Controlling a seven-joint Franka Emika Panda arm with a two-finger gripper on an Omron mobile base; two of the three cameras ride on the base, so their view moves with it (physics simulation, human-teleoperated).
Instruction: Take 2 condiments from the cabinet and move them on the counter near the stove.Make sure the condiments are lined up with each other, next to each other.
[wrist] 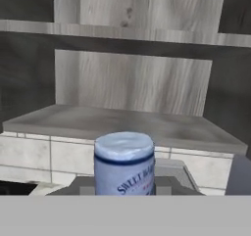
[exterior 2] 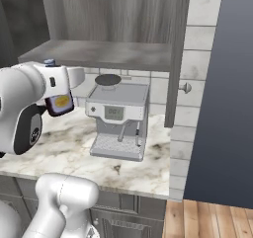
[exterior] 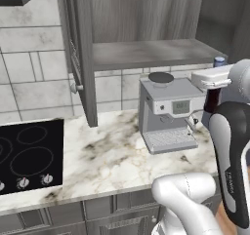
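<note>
Arm bent high at the elbow, forearm dark-sleeved and upright, white hand held level out in front of the open cabinet [exterior: 146, 14] at about shelf height. Jaws [exterior: 213, 90] clenched on the bottle [exterior: 213, 100]; its blue-white cap [exterior: 219, 61] pokes above the hand and the dark body hangs below it, so the bottle stands upright in the grip, clear of the shelf and off the worktop. From the right side the same bottle [exterior 2: 60, 103] shows a yellow patch on a dark label just under the hand. In the hand view the cap [wrist: 124, 161] sits dead centre between the jaws, very close; label text reads "SWEET BA…", the rest cut off, with a line of smaller red lettering beneath too blurred to read. Grey plank shelf [wrist: 127, 125] lies just beyond and slightly above the jaws, bare where visible. Steel coffee machine [exterior: 168, 114] stands below and a little to one side of the jaws on the marble worktop [exterior: 107, 156]. Black stove [exterior: 29, 153] sits well apart from the jaws, at the far end of the worktop.
</note>
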